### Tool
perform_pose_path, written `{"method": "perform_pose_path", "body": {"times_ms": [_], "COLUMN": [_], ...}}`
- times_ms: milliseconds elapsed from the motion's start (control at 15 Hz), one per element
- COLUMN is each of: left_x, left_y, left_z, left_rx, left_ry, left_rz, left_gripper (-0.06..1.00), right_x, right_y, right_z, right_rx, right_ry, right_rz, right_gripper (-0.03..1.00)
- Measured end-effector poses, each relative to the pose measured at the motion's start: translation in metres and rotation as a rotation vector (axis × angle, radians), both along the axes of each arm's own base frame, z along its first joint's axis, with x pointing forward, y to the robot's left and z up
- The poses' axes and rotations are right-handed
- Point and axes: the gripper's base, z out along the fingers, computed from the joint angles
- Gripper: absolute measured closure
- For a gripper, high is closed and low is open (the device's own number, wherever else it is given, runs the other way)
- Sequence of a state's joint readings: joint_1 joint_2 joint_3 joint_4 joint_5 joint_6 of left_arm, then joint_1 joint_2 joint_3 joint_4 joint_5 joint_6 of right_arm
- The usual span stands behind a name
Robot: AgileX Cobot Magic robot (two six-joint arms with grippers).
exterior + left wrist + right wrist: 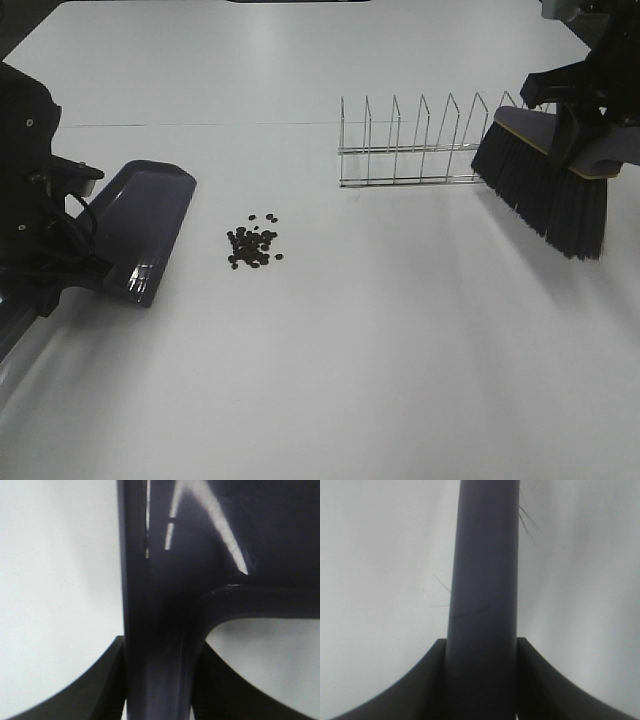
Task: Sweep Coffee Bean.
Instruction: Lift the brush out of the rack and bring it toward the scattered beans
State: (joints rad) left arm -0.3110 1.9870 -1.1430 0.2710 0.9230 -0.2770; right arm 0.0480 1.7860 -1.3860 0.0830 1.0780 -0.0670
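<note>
While my left gripper (159,680) clamps the handle of the purple dustpan (150,215), the coffee bean (254,243) cluster lies on the white table (350,380) just right of it, roughly round, no clear long axis. Farther back, my right gripper (481,680) clamps the brush (545,190) beside the wire rack (415,140).

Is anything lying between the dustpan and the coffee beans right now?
No. In the exterior high view, only a bare strip of white table separates the dustpan from the coffee beans; they are apart, not touching.
</note>
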Motion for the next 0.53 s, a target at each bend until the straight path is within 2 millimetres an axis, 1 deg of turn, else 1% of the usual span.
{"method": "perform_pose_path", "body": {"times_ms": [133,200,333,533], "left_x": [0.008,0.010,0.008,0.004], "left_y": [-0.004,-0.006,-0.013,-0.032], "left_z": [0.008,0.011,0.010,-0.004], "left_rx": [-0.008,-0.004,0.018,0.045], "left_ry": [-0.029,-0.035,-0.027,0.006], "left_rz": [-0.001,-0.007,-0.046,-0.115], "left_gripper": [0.61,0.61,0.61,0.61], "right_x": [0.002,0.003,0.003,0.002], "right_y": [0.003,0.008,0.036,0.085], "right_z": [-0.007,-0.011,-0.019,-0.032], "right_rx": [-0.002,-0.022,-0.082,-0.181], "right_ry": [-0.013,-0.010,-0.005,-0.064], "right_rz": [0.006,0.025,0.085,0.178], "right_gripper": [0.65,0.65,0.65,0.65]}}
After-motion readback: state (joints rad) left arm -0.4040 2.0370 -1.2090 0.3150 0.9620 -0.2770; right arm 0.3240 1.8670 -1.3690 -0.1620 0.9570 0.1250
